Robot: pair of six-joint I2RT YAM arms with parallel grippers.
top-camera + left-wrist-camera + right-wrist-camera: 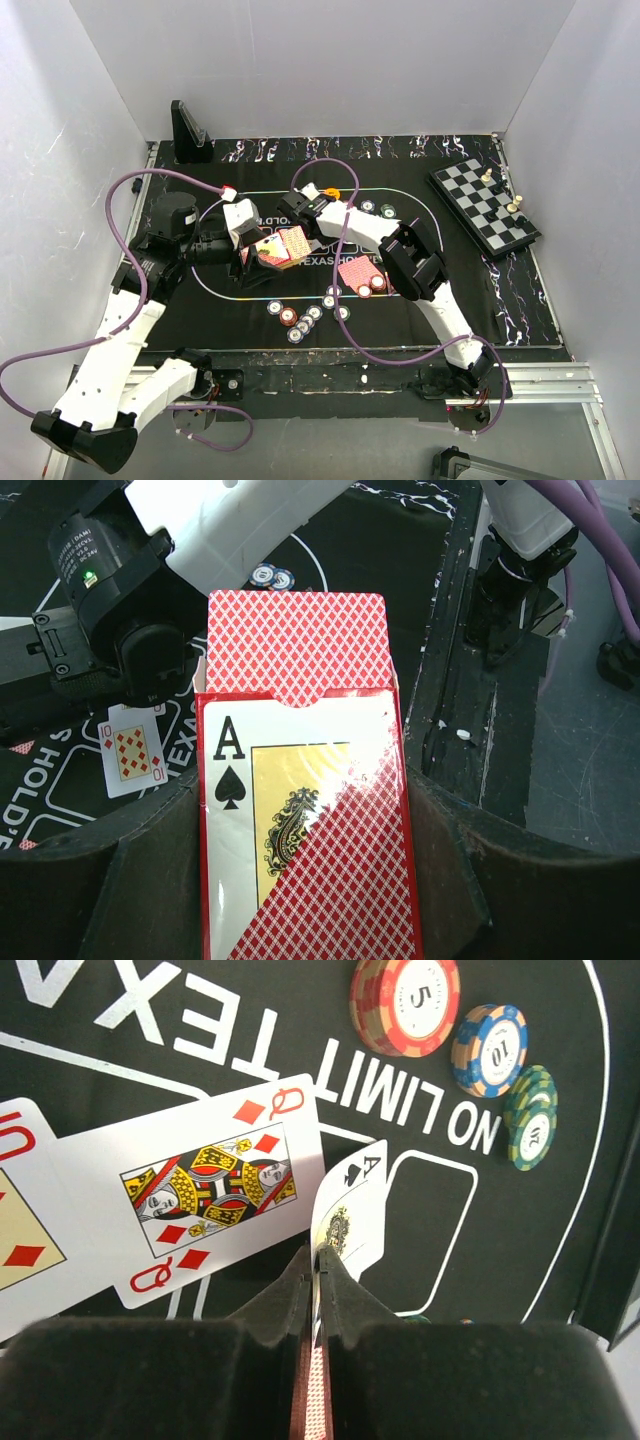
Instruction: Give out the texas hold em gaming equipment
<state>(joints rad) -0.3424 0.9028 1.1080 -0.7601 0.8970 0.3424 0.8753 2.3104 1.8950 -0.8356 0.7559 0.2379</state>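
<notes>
Here L gripper (305, 810) hugs red card box (295, 650), deck sticking out; R gripper (316, 1260) pinches ace card (350, 1200), queen card (200, 1195) at 9 o'clock.

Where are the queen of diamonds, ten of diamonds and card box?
queen of diamonds (208, 1192): right wrist view, centre portrait.
ten of diamonds (132, 755): left wrist view, middle pips.
card box (295, 645): left wrist view, open top.

Red card box (300, 810) open; ace of spades (350, 1215) edge-on; queen of diamonds (205, 1195) face-up; chips (300, 322) clustered.
</notes>
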